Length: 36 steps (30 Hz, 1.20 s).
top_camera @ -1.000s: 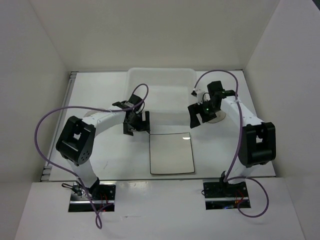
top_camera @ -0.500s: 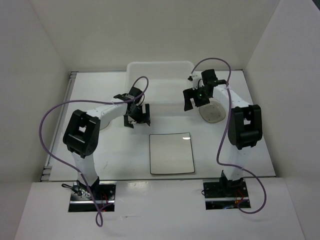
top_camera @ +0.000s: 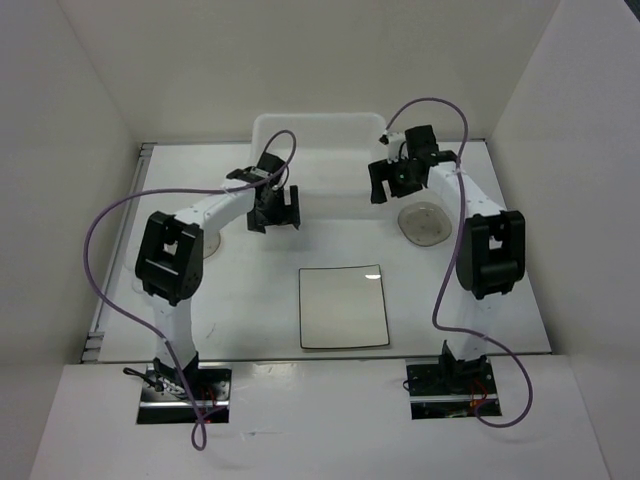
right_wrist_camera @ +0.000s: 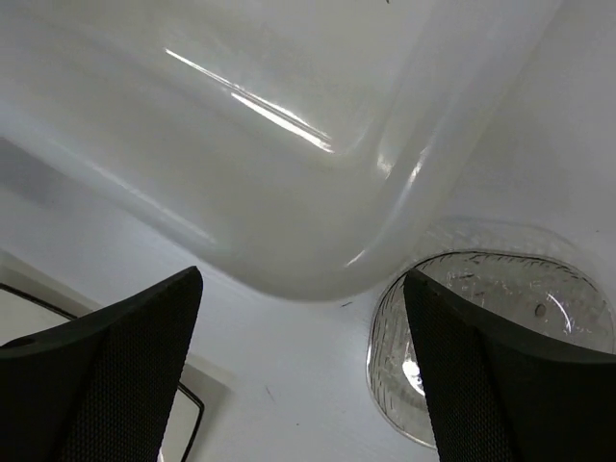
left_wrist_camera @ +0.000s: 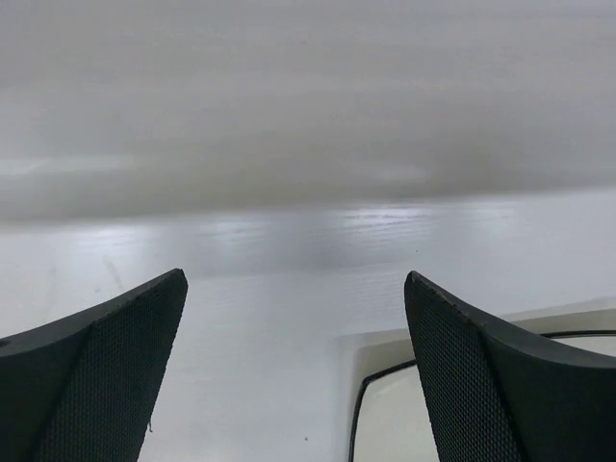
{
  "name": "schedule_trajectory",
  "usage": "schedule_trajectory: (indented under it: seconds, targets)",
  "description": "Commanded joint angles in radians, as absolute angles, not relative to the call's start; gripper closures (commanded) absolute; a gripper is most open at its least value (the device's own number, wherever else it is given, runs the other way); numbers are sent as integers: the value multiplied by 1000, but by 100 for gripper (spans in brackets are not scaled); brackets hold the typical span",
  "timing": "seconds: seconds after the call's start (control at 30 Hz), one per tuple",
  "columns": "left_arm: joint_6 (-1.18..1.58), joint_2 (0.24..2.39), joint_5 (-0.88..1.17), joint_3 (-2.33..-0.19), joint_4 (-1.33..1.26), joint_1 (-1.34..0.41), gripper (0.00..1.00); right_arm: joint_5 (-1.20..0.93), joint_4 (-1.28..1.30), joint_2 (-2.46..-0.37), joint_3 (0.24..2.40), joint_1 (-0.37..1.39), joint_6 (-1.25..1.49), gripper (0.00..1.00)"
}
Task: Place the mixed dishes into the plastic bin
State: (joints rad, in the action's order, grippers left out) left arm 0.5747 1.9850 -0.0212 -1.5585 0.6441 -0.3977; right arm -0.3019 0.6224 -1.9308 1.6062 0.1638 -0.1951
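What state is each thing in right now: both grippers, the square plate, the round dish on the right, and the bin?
Left gripper: open, holding nothing.
Right gripper: open, holding nothing.
Square plate: lying flat on the table, outside the bin.
Round dish: upright on the table beside the bin's corner, not in it.
Plastic bin: upright, open-topped; contents cannot be told.

Square white plate [top_camera: 344, 306] and greyish dish [top_camera: 424, 223] lie outside the translucent bin [top_camera: 318, 124].
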Motion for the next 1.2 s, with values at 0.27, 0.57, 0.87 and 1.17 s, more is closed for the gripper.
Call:
schedule_trajectory:
  seconds: [0.27, 0.57, 0.87, 1.17]
  targets:
    - [587, 1537, -167, -1579, 775, -471, 0, -543, 686, -1378, 1261, 40, -252, 13]
    - [816, 1252, 350, -945, 569, -482, 0, -715, 914, -1491, 1186, 114, -298, 3]
    - [793, 1410, 379, -855, 532, -521, 0, -646, 851, -1736, 1152, 225, -229, 0]
    - [816, 1581, 388, -821, 379, -603, 0, -581, 784, -1740, 1097, 225, -206, 2]
